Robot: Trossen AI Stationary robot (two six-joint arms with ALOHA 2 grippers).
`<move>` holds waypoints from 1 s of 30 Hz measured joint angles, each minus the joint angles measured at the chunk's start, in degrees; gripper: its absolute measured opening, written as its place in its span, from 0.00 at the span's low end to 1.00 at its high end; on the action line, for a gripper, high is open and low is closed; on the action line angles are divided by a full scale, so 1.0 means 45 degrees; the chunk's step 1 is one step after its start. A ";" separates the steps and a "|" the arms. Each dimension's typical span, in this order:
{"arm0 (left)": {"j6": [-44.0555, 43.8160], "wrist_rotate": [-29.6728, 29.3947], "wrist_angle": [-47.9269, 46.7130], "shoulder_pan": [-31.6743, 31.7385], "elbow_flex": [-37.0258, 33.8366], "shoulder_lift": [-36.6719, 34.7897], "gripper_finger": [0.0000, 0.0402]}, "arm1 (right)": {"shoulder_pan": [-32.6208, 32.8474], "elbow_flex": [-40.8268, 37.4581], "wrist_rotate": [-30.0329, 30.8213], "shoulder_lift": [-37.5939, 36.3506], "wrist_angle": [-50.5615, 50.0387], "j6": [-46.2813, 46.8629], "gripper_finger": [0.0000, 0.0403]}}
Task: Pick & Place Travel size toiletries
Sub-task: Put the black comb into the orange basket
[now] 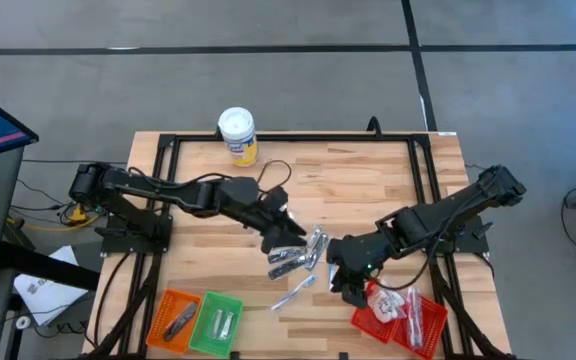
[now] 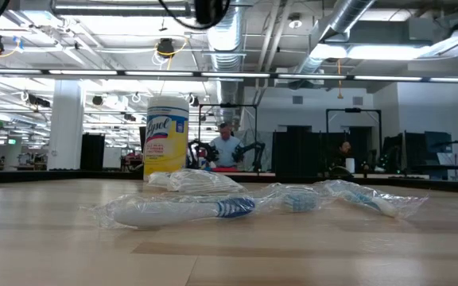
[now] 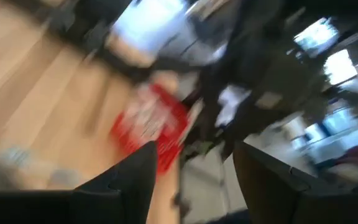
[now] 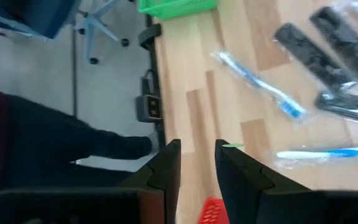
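The travel size toiletries lie loose on the wooden table's middle: dark and silvery wrapped sticks and wrapped toothbrushes, flat on the boards. More of them lie in the red basket. My left gripper hangs open above the pile's left side; in its wrist view nothing is between the fingers. My right gripper hangs between the pile and the red basket; its fingers stand a narrow gap apart with nothing between them.
A yellow canister with a white lid stands at the table's far edge. An orange basket and a green basket sit at the near left. A black frame runs round the table. A person shows far behind.
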 joint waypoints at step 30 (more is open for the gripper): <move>-0.3778 -0.2841 -0.2913 -0.1061 -0.4025 0.0000 0.20 | -0.3175 -0.2968 -0.4226 -0.0439 0.8065 -0.2342 0.02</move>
